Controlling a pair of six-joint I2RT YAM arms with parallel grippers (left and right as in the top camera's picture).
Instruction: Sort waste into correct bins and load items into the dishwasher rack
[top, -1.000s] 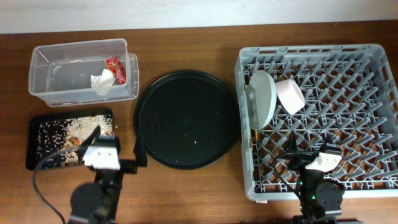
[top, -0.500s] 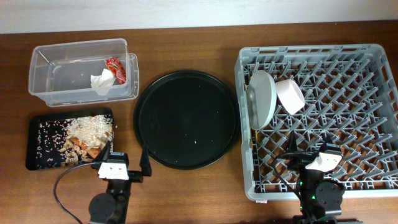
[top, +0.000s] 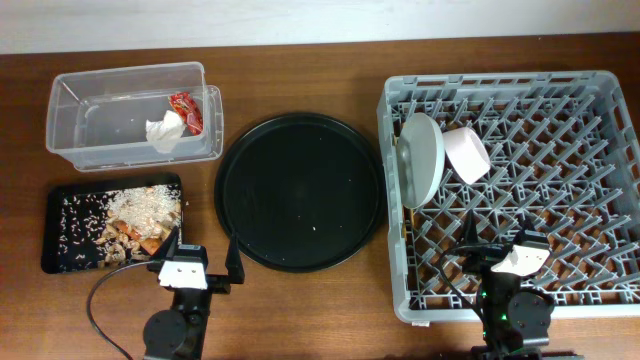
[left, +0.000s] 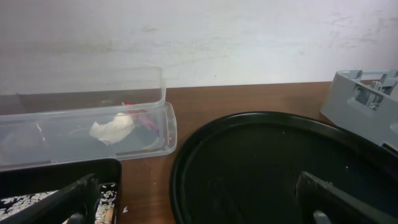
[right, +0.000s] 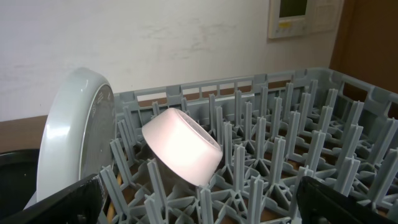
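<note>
Since the frame a second back, the left arm has withdrawn from above the shallow black tray (top: 52, 232) to the near table edge. The right arm and every loose item outside that tray stand as they did.

Left gripper (left: 199, 208): the jaws are wide apart and hold nothing. It faces across the round black tray (top: 300, 190), which lies bare between bins and rack. Right gripper (right: 199, 208): the jaws are likewise apart and empty. It sits low over the near edge of the dishwasher rack (top: 600, 92).

Waste:
- The crumpled napkin (top: 165, 132) and red wrapper (top: 186, 108) lie touching at the right end of the clear tub (top: 100, 85). This keeps the dry rubbish apart from the food.
- The beige food scraps (top: 140, 205) are spread over the shallow black tray.
- An orange piece, judged to be the carrot (top: 150, 243), sits at the tray's near right corner among the scraps.

Dishes:
- The plate (top: 420, 158) stands on edge between the pegs at the rack's left side, which is the purpose of the pegs.
- The white bowl (top: 467, 154) leans just beside it, tipped on its side with the rim facing down and away. Judged: this placement lets it drain.
- The light-blue cup cannot be found in any view.
- The chopsticks cannot be confirmed. A thin pale streak near the rack's left wall is too small to identify.

Assessment: sorting appears complete, and both arms are parked clear of the work.
</note>
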